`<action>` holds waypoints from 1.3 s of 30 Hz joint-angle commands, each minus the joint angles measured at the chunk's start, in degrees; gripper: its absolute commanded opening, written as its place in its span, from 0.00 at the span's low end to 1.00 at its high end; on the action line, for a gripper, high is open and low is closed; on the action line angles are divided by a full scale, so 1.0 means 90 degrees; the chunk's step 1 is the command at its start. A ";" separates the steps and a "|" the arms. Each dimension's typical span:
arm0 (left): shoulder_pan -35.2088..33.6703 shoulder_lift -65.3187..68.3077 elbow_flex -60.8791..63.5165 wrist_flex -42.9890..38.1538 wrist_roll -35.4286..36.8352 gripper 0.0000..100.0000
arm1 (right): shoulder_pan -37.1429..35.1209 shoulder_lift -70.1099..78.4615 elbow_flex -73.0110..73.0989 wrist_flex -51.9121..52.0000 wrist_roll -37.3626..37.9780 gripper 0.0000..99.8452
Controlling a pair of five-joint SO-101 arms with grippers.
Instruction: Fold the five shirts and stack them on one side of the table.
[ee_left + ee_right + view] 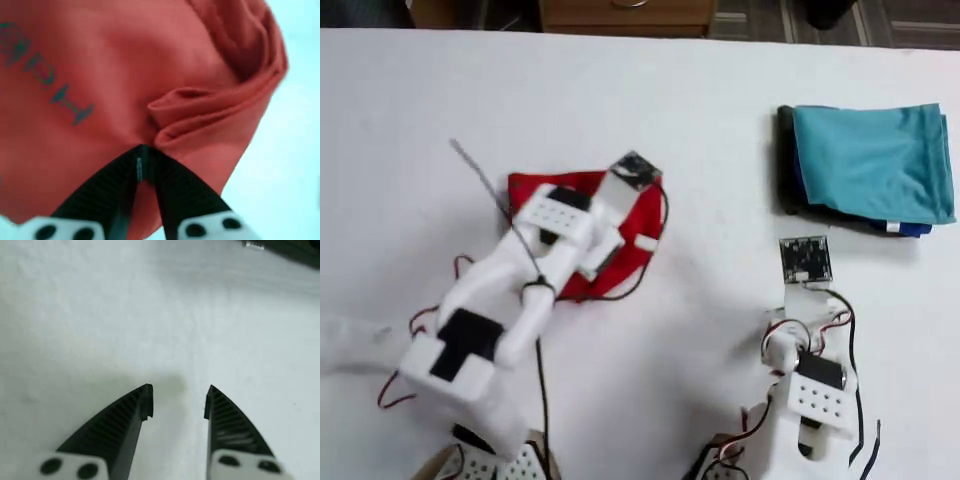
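Red shirt [100, 75] sits pinched in the left gripper [142, 157], fingers clamped on a crease, likely to pull a fold; right gripper [177, 397] hangs, fingers apart, near the stack [870, 165].

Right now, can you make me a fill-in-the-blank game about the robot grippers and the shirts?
The left gripper pinches the crumpled red cloth shirt, so its jaws are ___.
The right gripper hangs over the bare white table with its jaws ___.
The folded teal cloth shirt lies on ___ of the shirt pile.
Missing words: shut, open, top.
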 commanded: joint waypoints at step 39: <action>-0.1866 0.0176 -0.1392 -0.0440 -0.0029 0.03 | 0.0015 -0.0122 -0.0361 0.0405 -0.0039 0.18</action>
